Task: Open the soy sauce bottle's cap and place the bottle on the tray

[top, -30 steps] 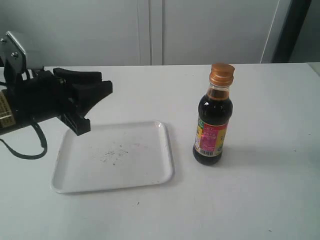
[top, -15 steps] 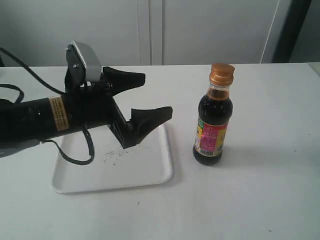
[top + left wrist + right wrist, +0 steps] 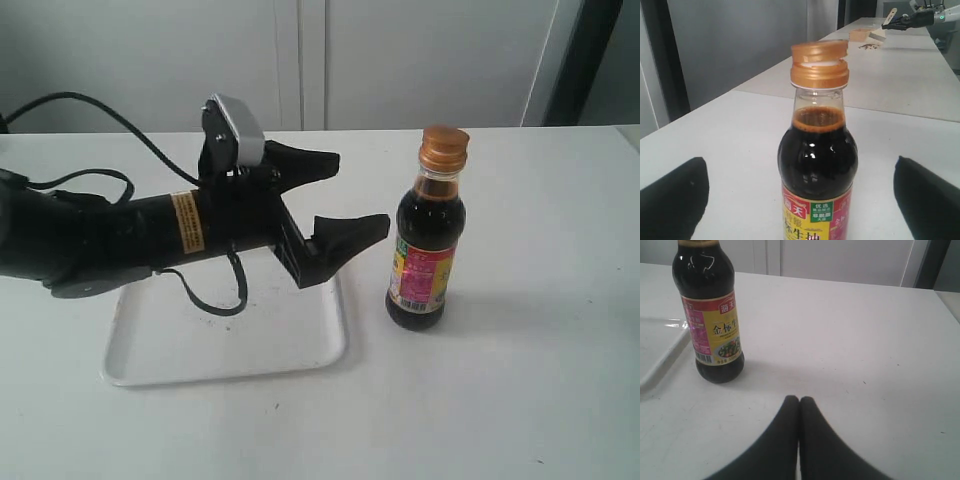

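Bottle [image 3: 426, 250] is standing upright just ahead of our left gripper [image 3: 360, 191], fingers gaping wide. Our right gripper [image 3: 799, 401], pressed together, is sitting farther off.

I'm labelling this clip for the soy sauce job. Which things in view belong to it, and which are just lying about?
Of the job:
- soy sauce bottle
- cap
- tray
- left tool, open, near the bottle
- right tool, shut

Lying about:
- tan box, far behind the bottle
- distant robot arm
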Tool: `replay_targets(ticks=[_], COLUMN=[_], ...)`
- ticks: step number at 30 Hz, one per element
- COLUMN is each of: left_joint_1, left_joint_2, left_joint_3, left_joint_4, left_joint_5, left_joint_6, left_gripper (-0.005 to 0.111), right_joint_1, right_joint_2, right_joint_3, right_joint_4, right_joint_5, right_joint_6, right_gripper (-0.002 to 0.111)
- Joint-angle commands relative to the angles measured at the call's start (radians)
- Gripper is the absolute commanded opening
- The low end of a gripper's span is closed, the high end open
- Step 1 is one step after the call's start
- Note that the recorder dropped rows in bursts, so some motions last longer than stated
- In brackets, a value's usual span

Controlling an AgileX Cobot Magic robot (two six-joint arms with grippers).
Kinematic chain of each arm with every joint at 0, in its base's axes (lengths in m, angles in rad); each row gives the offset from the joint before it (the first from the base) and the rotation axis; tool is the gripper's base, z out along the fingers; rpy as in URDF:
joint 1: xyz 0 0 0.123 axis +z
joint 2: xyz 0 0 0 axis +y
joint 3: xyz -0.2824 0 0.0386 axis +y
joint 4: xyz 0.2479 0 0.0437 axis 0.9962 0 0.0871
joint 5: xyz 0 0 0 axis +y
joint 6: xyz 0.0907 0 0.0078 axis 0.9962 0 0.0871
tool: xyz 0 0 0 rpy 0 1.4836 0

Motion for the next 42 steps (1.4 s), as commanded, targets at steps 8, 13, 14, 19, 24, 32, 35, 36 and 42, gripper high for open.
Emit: replay_targets(ticks=[8, 13, 14, 19, 24, 32, 35, 36, 42], left_joint_1=[-0.093, -0.126, -0.126, -0.126, -0.126, -0.126, -0.126, -0.126, -0.126], left_joint_2=[0.158, 0.224, 0.235, 0.293, 0.329, 0.371, 0.396, 0.403, 0.419], left_joint_3=[-0.178, -0.258, -0.268, -0.318, -0.352, -0.385, -0.403, -0.406, -0.417], left_joint_4=[-0.002, -0.023, -0.028, -0.061, -0.061, -0.061, -0.061, -0.061, -0.061], left_joint_5=[-0.011, -0.011, -0.011, -0.011, -0.011, -0.011, -0.011, -0.011, -0.011], left_joint_6=[-0.025, -0.041, -0.046, -0.051, -0.064, -0.071, -0.079, -0.085, -0.087], left_gripper=[0.105, 0.105, 0.105, 0.105, 0.105, 0.105, 0.105, 0.105, 0.105], right_joint_1=[-0.009, -0.009, -0.009, -0.009, -0.009, -0.009, -0.009, -0.009, -0.009], right_joint_2=[-0.007, -0.007, -0.007, -0.007, -0.007, -0.007, -0.007, -0.007, -0.007], right_joint_3=[0.004, 0.004, 0.004, 0.004, 0.004, 0.004, 0.004, 0.004, 0.004], right_joint_4=[0.0, 0.0, 0.0, 0.0, 0.0, 0.0, 0.0, 0.0, 0.0], right_joint_5=[-0.005, -0.005, -0.005, -0.005, -0.005, -0.005, -0.005, -0.005, -0.005], right_joint_6=[0.005, 0.005, 0.005, 0.005, 0.005, 0.005, 0.005, 0.005, 0.005], right_gripper=[0.0, 0.0, 0.0, 0.0, 0.0, 0.0, 0.0, 0.0, 0.0])
